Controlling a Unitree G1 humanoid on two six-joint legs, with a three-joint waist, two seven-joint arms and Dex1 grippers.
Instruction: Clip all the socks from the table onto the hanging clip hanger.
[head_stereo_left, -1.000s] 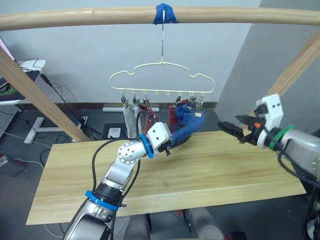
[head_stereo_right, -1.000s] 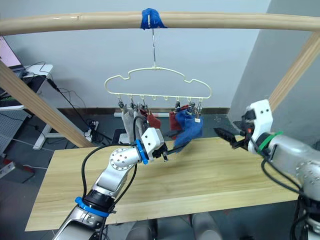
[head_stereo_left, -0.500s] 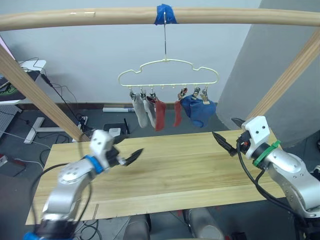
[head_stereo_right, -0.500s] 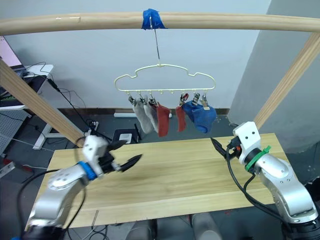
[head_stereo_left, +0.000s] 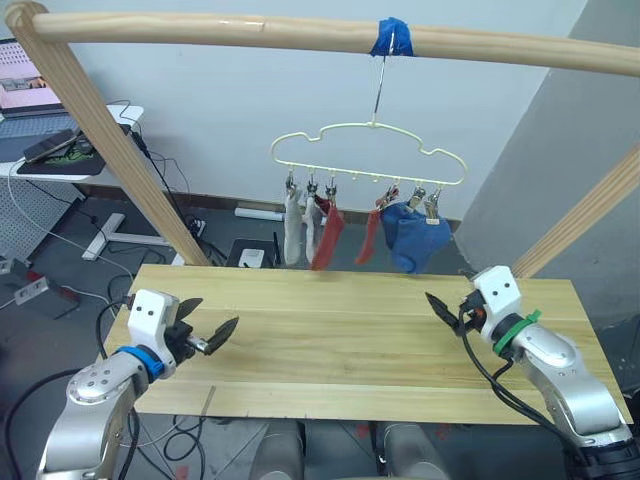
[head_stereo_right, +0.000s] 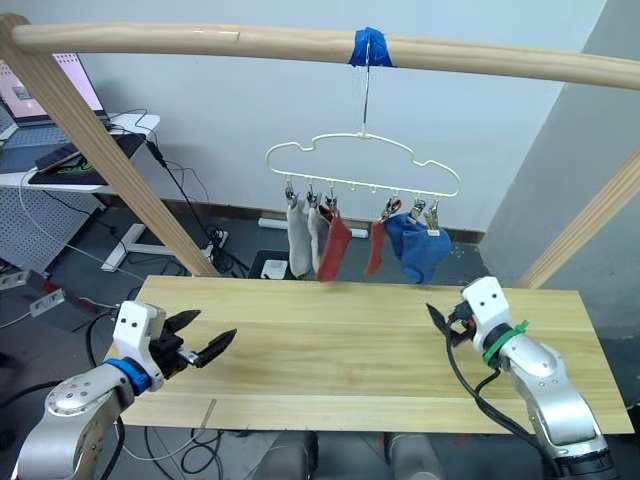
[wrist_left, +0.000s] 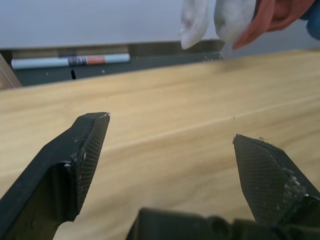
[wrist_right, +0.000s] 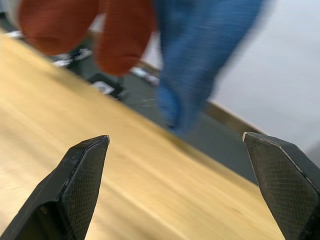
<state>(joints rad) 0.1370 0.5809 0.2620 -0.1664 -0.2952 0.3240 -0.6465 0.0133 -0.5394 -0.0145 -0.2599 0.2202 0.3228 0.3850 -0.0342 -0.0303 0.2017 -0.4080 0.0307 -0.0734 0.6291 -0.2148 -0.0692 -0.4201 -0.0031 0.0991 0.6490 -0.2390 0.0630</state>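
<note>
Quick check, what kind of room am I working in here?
Probably a lab or test workspace, not a home: a bare wooden pole frame carries the clip hanger over the table, and a desk with a laptop and loose floor cables stand behind.

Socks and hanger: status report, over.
Left gripper and right gripper open, low over the table. Socks hang clipped on the clip hanger. Nothing in the way.

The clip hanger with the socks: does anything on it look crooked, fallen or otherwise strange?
Nothing stands out. The clip hanger hangs by its hook from the taped pole, and the grey, rust-red and blue socks hang from its clips above the table. Both grippers, left and right, are open, holding nothing.
</note>
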